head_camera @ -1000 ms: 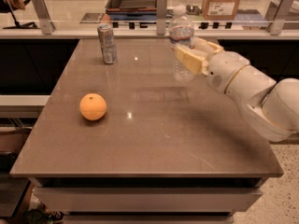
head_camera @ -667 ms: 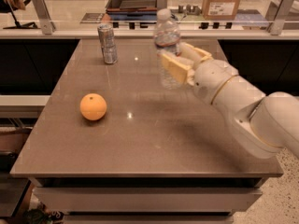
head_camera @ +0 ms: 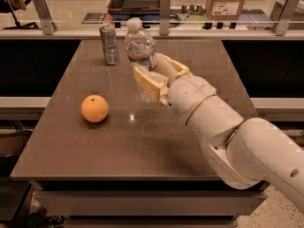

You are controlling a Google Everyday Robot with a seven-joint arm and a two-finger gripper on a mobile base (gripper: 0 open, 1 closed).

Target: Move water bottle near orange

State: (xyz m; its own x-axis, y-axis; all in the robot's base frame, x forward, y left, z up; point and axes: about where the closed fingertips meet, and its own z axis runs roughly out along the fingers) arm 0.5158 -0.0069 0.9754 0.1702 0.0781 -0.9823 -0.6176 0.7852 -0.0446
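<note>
Hand [head_camera: 154, 77] sits over the middle of the counter [head_camera: 142, 151], its two pale fingers [head_camera: 145, 82] pinching the water bottle [head_camera: 141, 51] around the lower body, with the arm coming in from 4 o'clock. I read the bottle as upright or leaning very slightly. Its base seems well clear of the surface, though I cannot be sure of the gap.

My worries, from my side outward. The grip is low on a tall, thin-walled bottle, so the top could swing, or the plastic could buckle and slip, if I move briskly. The orange [head_camera: 94, 109] lies at 8 o'clock from the bottle, well apart, near the counter's 9 o'clock edge. It is round and free to roll, so a nudge from the bottle or a finger could send it over that edge. I would set down just beside it, not touching. If the base drags, the bottle may tip on release. Farther back, the silver can [head_camera: 109, 44] stands at 10 o'clock from the bottle, and a wide swing that way could knock it.

Writing: I cannot read the marks on the bottle's label band or the can's print. The cardboard box [head_camera: 228, 1] beyond the counter at 1 o'clock carries a white sticker, also unreadable.
</note>
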